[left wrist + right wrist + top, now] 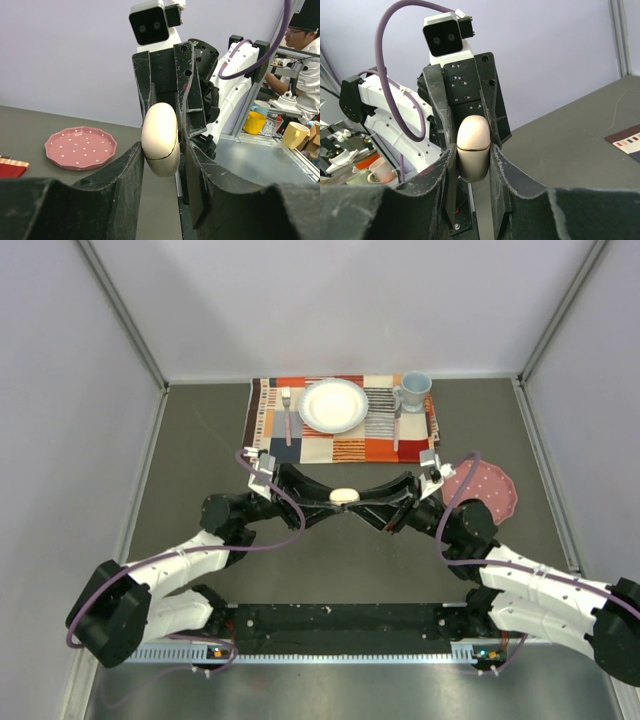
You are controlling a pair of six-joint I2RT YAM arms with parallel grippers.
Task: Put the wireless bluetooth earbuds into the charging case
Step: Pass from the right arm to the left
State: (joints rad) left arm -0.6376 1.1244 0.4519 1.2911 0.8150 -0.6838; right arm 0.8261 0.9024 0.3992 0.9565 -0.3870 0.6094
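The left arm [190, 560] and right arm [530, 585] reach inward from their bases over the grey table [200, 540], with forearms low and wrists turned to face each other at its middle. Beyond them a patchwork placemat [345, 448] carries a white plate [333, 405] and a pale blue cup [415, 390]. A pink dotted plate [495, 490] lies just beside the right wrist, its edge crossed by a purple cable. From above, the black fingertips blur into one mass. In each wrist view the gripper's own fingers leave both ends of what is between them in sight. The left gripper [161, 152] is part open around one end of the cream charging case [344, 496], and the right gripper is clamped on the other end, its fingers pressing the case's sides. Its lid is closed along a thin seam, so the inside is hidden.
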